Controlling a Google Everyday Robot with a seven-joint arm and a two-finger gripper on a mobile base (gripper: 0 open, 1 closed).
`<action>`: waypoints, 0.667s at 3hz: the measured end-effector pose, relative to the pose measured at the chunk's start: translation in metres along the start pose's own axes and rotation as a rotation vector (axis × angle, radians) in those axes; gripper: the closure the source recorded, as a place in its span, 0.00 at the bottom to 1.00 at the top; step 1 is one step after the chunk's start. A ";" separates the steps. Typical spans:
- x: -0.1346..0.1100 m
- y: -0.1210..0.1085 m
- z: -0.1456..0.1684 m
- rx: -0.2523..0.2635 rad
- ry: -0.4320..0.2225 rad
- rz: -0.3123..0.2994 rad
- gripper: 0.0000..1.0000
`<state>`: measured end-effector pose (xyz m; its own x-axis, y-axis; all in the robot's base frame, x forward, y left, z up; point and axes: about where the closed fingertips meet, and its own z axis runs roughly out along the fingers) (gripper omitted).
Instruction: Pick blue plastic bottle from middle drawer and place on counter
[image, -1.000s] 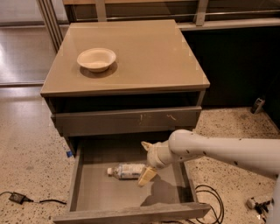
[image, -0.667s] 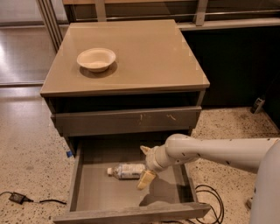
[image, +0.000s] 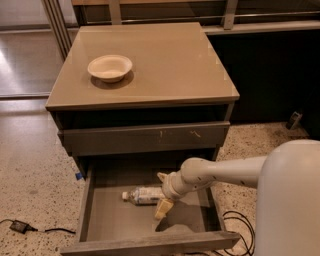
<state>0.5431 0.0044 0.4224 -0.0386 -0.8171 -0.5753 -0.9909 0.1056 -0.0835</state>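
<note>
The blue plastic bottle (image: 141, 195) lies on its side in the open middle drawer (image: 112, 220), with its white cap pointing left. My gripper (image: 161, 194) reaches down into the drawer from the right. It is open, with one pale finger behind the bottle's right end and the other finger (image: 162, 209) in front of it. The bottle rests on the drawer bottom. The glossy tan counter (image: 170, 60) tops the cabinet above.
A white bowl (image: 110, 67) stands on the counter's left part. The closed drawer front with small scratches (image: 145, 137) overhangs the back of the open drawer. Cables lie on the floor at left (image: 20, 227) and right (image: 235, 220). My arm's pale shell (image: 290, 200) fills the lower right.
My gripper has shifted slightly left and lower, so its fingers now stand on either side of the bottle's right end. The bottle has stayed in place. More of my arm shows at right.
</note>
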 end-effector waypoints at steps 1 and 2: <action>0.000 0.001 0.044 -0.031 0.007 0.009 0.00; 0.004 0.002 0.051 -0.036 0.017 0.020 0.00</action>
<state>0.5473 0.0306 0.3784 -0.0600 -0.8245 -0.5627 -0.9939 0.1017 -0.0429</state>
